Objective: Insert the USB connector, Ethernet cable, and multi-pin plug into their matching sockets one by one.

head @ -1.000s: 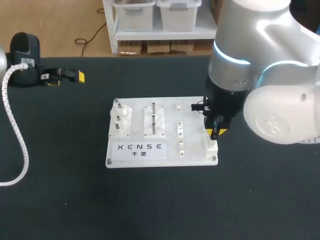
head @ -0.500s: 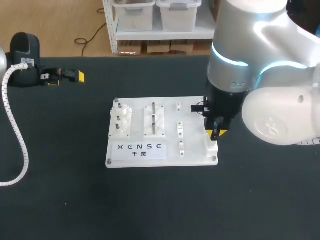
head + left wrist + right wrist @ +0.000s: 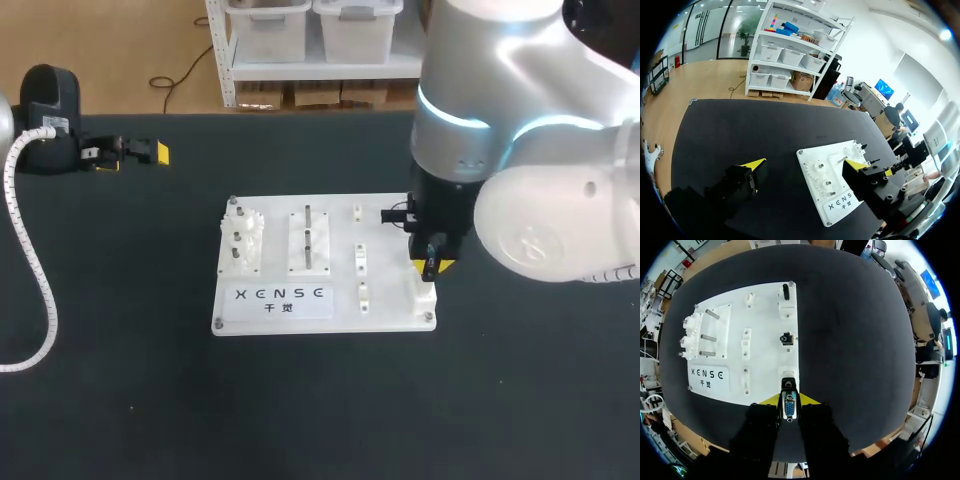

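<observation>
Multi-pin step: the right tool (image 3: 432,264), clenched on the multi-pin plug (image 3: 789,410), holds it over the socket (image 3: 788,373) at the white board (image 3: 390,300) near-right corner, apparently not yet seated. The next move calls for a straight, aligned push down.

The head view looks down on the whole table (image 3: 300,400) from high behind. The right wrist view sits close above the white board (image 3: 765,370); the left one sees it from farther off.
</observation>
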Controlling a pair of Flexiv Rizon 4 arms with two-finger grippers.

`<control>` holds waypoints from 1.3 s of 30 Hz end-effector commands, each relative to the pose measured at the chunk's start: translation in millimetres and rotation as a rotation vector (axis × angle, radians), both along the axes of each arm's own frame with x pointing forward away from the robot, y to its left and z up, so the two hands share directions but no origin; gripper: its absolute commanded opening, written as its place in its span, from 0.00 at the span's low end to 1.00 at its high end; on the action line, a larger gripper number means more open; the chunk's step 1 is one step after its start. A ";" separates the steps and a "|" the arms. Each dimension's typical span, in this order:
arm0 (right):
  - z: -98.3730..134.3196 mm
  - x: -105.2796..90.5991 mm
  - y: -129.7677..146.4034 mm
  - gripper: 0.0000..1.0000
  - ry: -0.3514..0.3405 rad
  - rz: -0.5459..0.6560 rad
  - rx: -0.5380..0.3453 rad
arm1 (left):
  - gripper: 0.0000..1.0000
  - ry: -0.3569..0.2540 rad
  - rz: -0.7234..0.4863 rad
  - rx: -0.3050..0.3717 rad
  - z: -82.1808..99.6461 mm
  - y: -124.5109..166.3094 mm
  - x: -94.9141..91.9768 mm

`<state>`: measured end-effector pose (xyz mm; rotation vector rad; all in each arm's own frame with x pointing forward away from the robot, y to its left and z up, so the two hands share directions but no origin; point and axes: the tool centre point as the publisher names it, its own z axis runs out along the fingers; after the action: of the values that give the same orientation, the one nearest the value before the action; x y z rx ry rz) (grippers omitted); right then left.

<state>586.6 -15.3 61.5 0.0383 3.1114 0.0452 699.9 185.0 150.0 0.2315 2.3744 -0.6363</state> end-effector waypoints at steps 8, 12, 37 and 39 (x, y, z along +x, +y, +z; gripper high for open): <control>-18.1 10.6 3.9 0.00 0.049 -0.013 -0.038 | 1.00 0.000 0.000 0.000 0.0 0.0 0.0; -24.0 13.9 4.0 0.00 0.071 -0.025 -0.043 | 1.00 0.000 0.000 0.000 0.0 0.0 0.0; -38.7 6.3 -1.0 0.00 0.066 -0.018 -0.103 | 1.00 0.000 0.000 0.000 0.0 0.0 0.0; -37.2 5.0 -2.0 0.05 0.054 -0.017 -0.086 | 1.00 0.000 0.000 0.000 0.0 0.0 0.0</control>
<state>594.0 -12.9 55.3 0.0663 3.1742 -0.1122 699.9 185.0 150.0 0.2315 2.3744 -0.6363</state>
